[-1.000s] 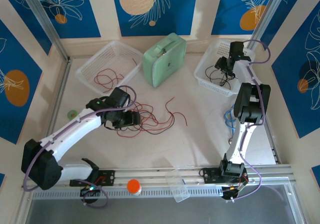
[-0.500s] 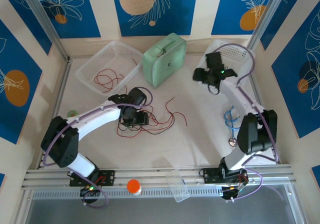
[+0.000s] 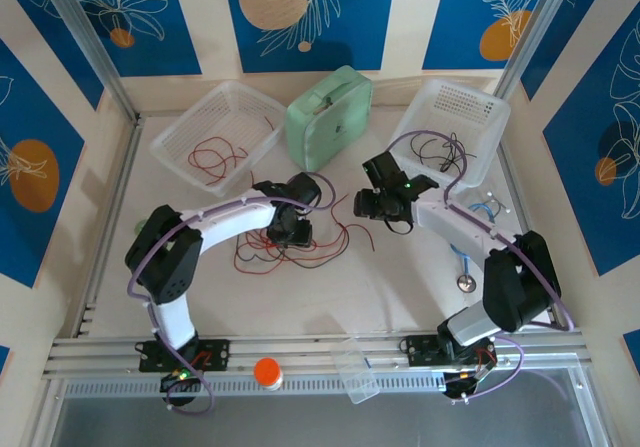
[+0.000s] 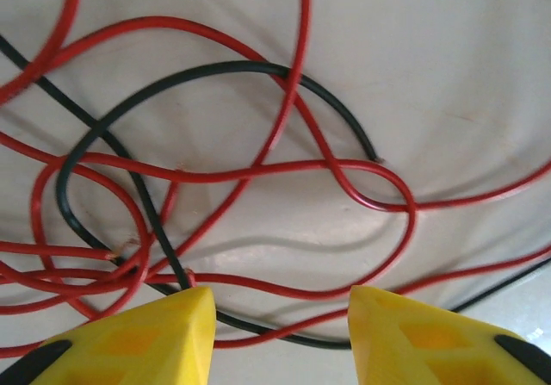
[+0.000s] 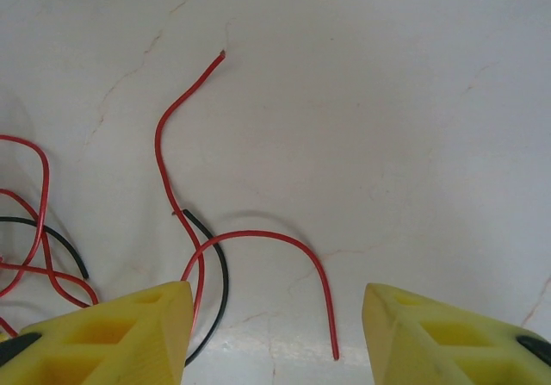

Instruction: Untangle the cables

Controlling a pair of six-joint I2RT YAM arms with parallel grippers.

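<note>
A tangle of thin red and black cables (image 3: 318, 250) lies mid-counter. The left end effector (image 4: 280, 320) sits over it, yellow fingers apart astride several crossed strands. The right end effector (image 5: 280, 325), also apart, hangs over a loose red end. I'd worry a pinch takes two wires and tightens the knot. The mint-green case (image 3: 328, 117) crowds the back, but the bare counter (image 3: 330, 297) nearer gives room.

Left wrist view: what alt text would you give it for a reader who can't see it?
Thin red cables and black cables lie looped over one another on a pale table, seen close up. At the bottom edge the left gripper stands open, its two yellow fingertips apart with nothing gripped between them.
</note>
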